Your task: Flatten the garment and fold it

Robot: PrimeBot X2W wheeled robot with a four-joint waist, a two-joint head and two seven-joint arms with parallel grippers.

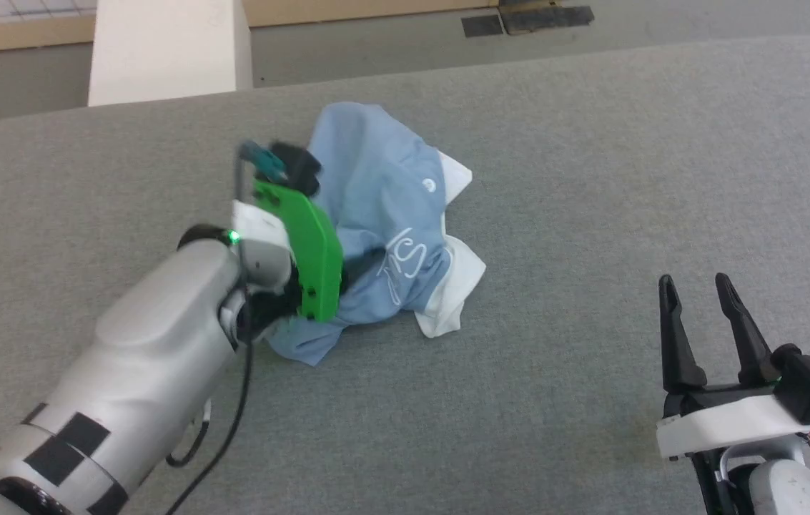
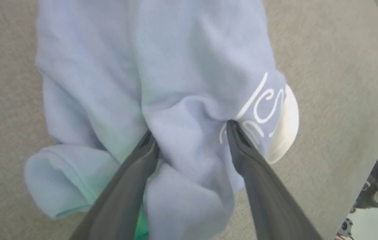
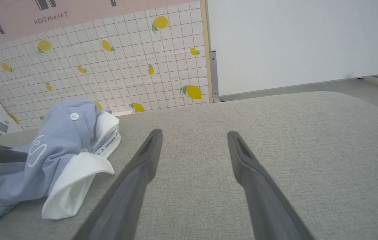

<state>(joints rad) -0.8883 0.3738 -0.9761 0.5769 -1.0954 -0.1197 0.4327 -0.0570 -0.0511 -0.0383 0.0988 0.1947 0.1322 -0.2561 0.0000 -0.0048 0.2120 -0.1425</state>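
1. In the head view, the garment is seen bunched into a crumpled heap around the middle of the grey surface. It's nowhere near flat. The cursive logo is turned up, and white collar bits are poking out on the heap's right side.
2. The left claw is best read from its own wrist view. In the head view its fingers are mostly hidden behind the green bracket on the wrist, which is parked right against the heap's left side.
3. In that left wrist view, the two fingers are seen spread apart and pushed into the cloth. A fat fold of blue fabric bulges up between them, and the right finger's tip is tucked in right at the logo. Nothing looks pinched, so it's counted as released. What looks like a sleeve opening is rolled up at the lower left.
4. The right claw is shown released too, fingers parted over bare surface at the lower right of the head view, well apart from the garment.
5. The side-on stuff is picked up by the right wrist view. A white button can be seen near the top of the heap, and there's a printed label inside the collar. One dark finger of the left claw can be seen coming in from the left edge beside the logo. A lemon-patterned tiled wall is visible behind the surface.
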